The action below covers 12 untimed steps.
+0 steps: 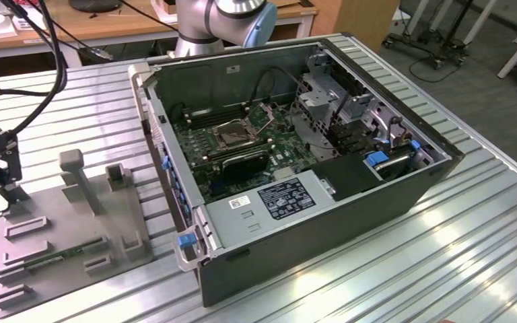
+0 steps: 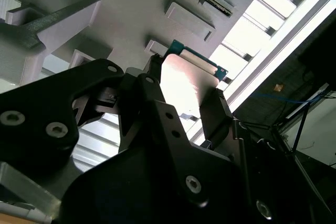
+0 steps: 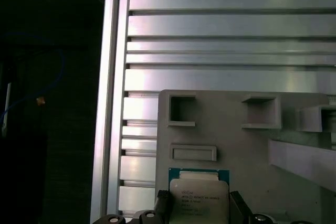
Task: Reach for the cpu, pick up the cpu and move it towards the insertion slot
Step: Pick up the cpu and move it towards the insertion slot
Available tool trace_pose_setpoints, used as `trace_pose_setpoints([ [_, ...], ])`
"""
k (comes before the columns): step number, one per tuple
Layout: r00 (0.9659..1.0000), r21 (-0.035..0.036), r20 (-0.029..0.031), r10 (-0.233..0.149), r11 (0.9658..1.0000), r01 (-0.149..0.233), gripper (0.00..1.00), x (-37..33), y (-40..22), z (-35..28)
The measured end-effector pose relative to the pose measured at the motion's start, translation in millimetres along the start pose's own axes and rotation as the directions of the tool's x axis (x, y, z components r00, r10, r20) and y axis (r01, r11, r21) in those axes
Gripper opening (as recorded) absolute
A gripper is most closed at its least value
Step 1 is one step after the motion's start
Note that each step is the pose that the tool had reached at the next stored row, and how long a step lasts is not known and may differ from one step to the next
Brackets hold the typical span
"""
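The cpu (image 3: 198, 196), a thin square chip with a silvery top and green edge, sits between the two black fingers (image 3: 163, 202) of my gripper (image 3: 198, 205), just above the grey plastic tray (image 3: 236, 145). In the second wrist view the cpu (image 2: 187, 80) is clamped on two sides by the gripper (image 2: 184, 93). In the exterior view the gripper (image 1: 7, 185) hangs over the tray's (image 1: 61, 225) far end at the exterior view's left. The insertion slot (image 1: 234, 133), a silver-framed socket with a dark centre, lies on the motherboard inside the open computer case (image 1: 349, 195).
The tray carries upright grey posts (image 1: 75, 178) and a green memory stick (image 1: 61, 256). The case walls (image 1: 155, 134) rise between tray and socket. Black cables (image 1: 43, 81) hang over the ribbed metal table (image 1: 420, 269). The arm's base (image 1: 213, 27) stands behind the case.
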<state>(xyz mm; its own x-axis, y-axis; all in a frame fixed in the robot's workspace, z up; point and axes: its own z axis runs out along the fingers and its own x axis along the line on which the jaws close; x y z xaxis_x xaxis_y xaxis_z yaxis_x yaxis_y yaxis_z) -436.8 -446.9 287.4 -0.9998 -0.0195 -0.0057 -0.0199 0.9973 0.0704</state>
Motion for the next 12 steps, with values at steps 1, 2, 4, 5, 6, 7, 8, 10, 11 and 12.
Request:
trace_pose_setpoints([
  [1,1.0,0.0,0.0,0.0,1.0,0.0,0.54,0.0,0.0,-0.3],
  [2,1.0,0.0,0.0,0.0,1.0,0.0,0.54,0.0,0.0,-0.4],
  [4,1.0,0.0001,-0.0001,0.0,1.0,0.0,0.54,0.0,0.1,-0.9],
  [5,1.0,0.0,-0.0001,0.0,1.0,0.0,0.54,0.0,0.1,-1.0],
  [6,1.0,0.0,0.0,0.0,1.0,0.0,0.54,0.0,0.1,-1.2],
  [7,1.0,0.0,0.0,0.0,1.0,0.0,0.54,0.0,0.1,-1.4],
  [8,1.0,0.0,0.0,0.0,1.0,0.0,0.54,0.0,0.1,-1.7],
  [10,1.0,0.0001,-0.0001,0.0,1.0,0.0,0.54,0.0,0.2,-2.3],
  [11,1.0,0.0,-0.0001,0.0,1.0,0.0,0.54,0.0,0.2,-2.6],
  [12,1.0,0.0,-0.0001,0.0,1.0,0.0,0.54,0.0,0.2,-3.0],
])
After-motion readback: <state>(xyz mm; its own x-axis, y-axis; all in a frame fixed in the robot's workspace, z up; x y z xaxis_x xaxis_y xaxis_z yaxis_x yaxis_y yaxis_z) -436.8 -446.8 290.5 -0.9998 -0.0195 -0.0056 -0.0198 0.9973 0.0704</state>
